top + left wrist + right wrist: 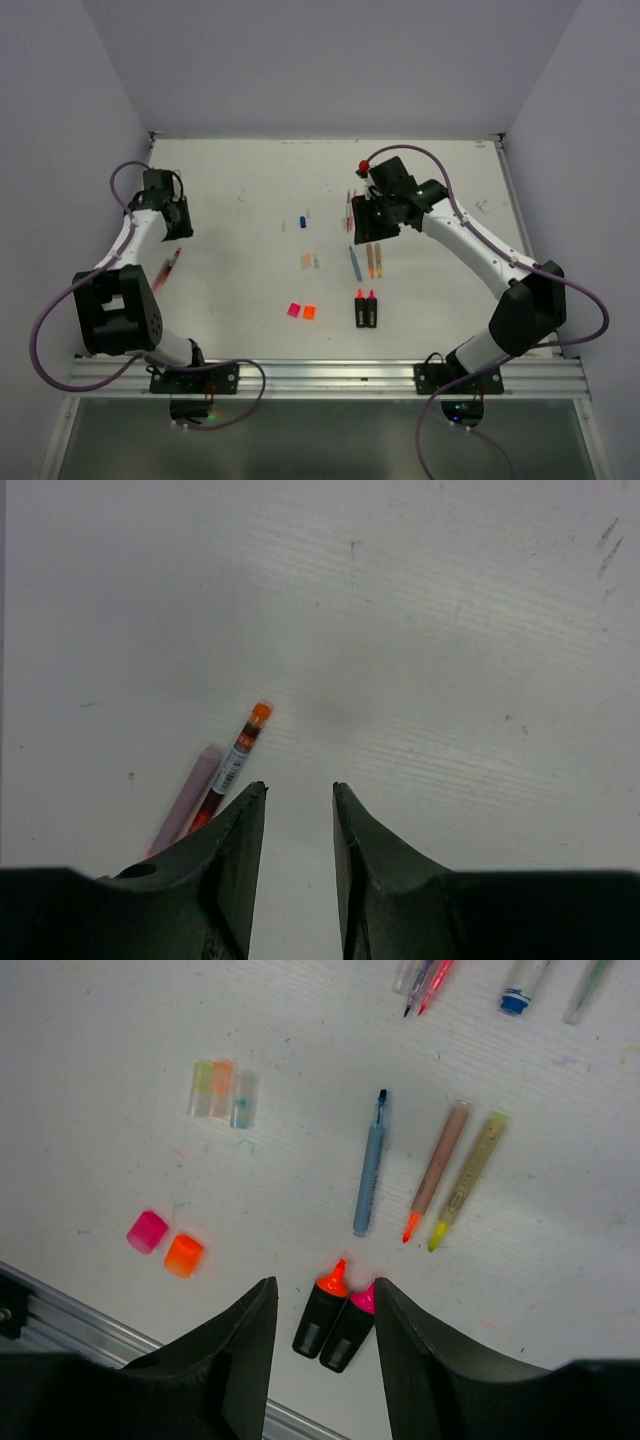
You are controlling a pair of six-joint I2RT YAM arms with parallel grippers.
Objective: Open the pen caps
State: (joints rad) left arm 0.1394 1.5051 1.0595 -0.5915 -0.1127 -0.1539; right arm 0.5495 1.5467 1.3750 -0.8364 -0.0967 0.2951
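At the left side of the counter (pixel 240 170), two pens (pixel 232 765) lie just ahead of the left jaws, which stand parted and empty. One pen carries an orange cap (pixel 260 713), seemingly in place. The right jaws gape empty over two uncapped highlighters (pixel 322 1320). A pink cap (pixel 148 1231) and an orange highlighter cap (pixel 184 1255) lie nearby (three thin caps (pixel 220 1090) too). Judgement: centre done; next move calls for gripping that left pen's barrel.

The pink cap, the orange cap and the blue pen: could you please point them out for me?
pink cap (pixel 148 1231), right wrist view, middle of its side.
orange cap (pixel 184 1255), right wrist view, middle of its side.
blue pen (pixel 369 1185), right wrist view, middle of the barrel.
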